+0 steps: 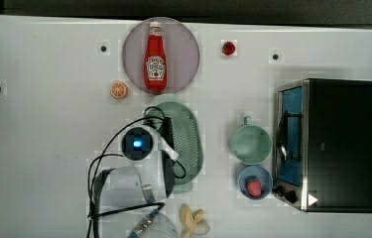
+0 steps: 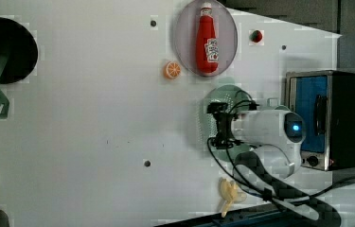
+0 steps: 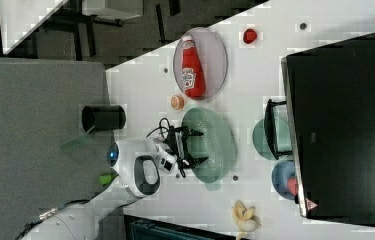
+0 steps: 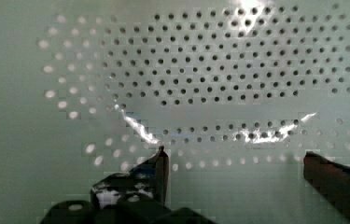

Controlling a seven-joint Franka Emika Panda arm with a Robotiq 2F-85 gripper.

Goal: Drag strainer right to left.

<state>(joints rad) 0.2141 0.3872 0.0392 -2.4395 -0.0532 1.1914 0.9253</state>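
Note:
The strainer (image 1: 189, 144) is a large pale mint-green oval colander lying near the middle of the white table, its long axis running up and down the top view. My gripper (image 3: 197, 146) hangs over the side of the strainer (image 3: 215, 145) nearest the arm, open, with its black fingers (image 3: 195, 133) spread wide and nothing between them. In the left view the gripper (image 2: 218, 125) covers part of the strainer (image 2: 227, 94). The wrist view looks down at the strainer's perforated floor (image 4: 210, 79) from close by, and the gripper (image 4: 238, 163) stands just above it.
A ketchup bottle (image 1: 155, 57) lies on a grey plate (image 1: 183, 44) past the strainer. An orange slice (image 1: 119, 90) and a banana (image 1: 193, 221) are nearby. On the top view's right stand a mint mug (image 1: 250, 144), a blue bowl (image 1: 254, 182) and a toaster oven (image 1: 332, 144).

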